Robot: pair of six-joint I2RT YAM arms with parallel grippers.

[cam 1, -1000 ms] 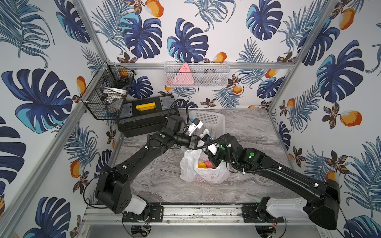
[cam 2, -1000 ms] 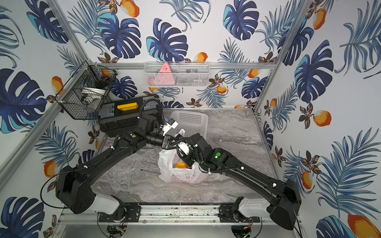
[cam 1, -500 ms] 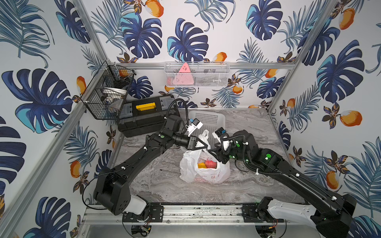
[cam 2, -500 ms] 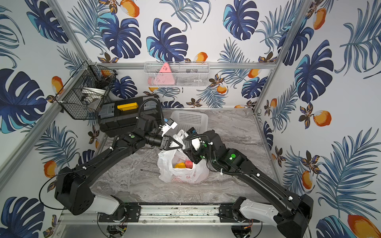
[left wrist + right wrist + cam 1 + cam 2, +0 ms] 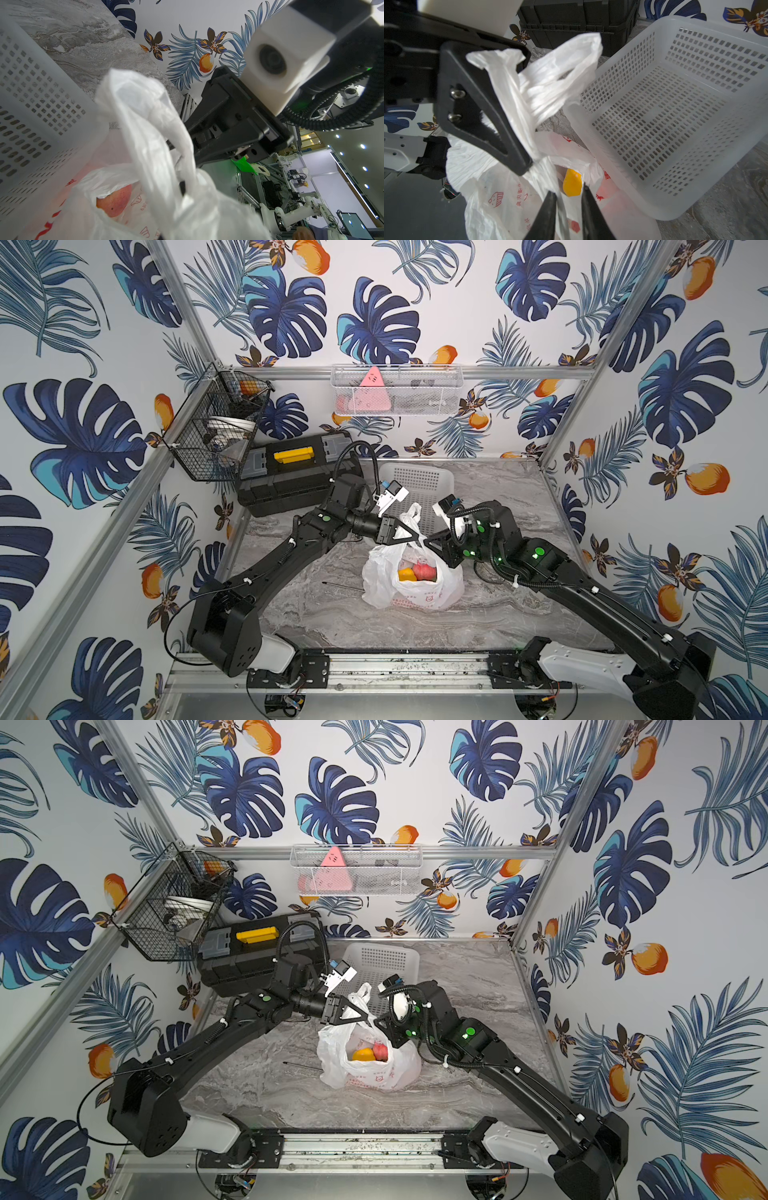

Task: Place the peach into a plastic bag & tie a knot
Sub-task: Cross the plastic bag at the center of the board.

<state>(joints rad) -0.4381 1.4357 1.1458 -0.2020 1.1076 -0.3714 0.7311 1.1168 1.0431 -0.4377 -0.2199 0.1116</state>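
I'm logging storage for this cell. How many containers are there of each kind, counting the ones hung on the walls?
plastic bag: 1
perforated plastic basket: 1
toolbox: 1
wire wall baskets: 2, the black wire basket and the white mesh basket
Total: 5

My left gripper [image 5: 420, 537] and right gripper [image 5: 568, 192] are black; mid-frame in a top view, the plastic bag [image 5: 415, 597] is translucent white with small red print, and a pinkish-red peach [image 5: 424, 571] and a yellow piece [image 5: 406, 575] show inside it. Above it sit a white perforated basket [image 5: 415, 479] and, to the left, a black toolbox [image 5: 291, 485] with a yellow handle. The table [image 5: 519, 605] is grey and marble-veined, and the walls [image 5: 457, 302] are white with blue leaves and orange fruit.
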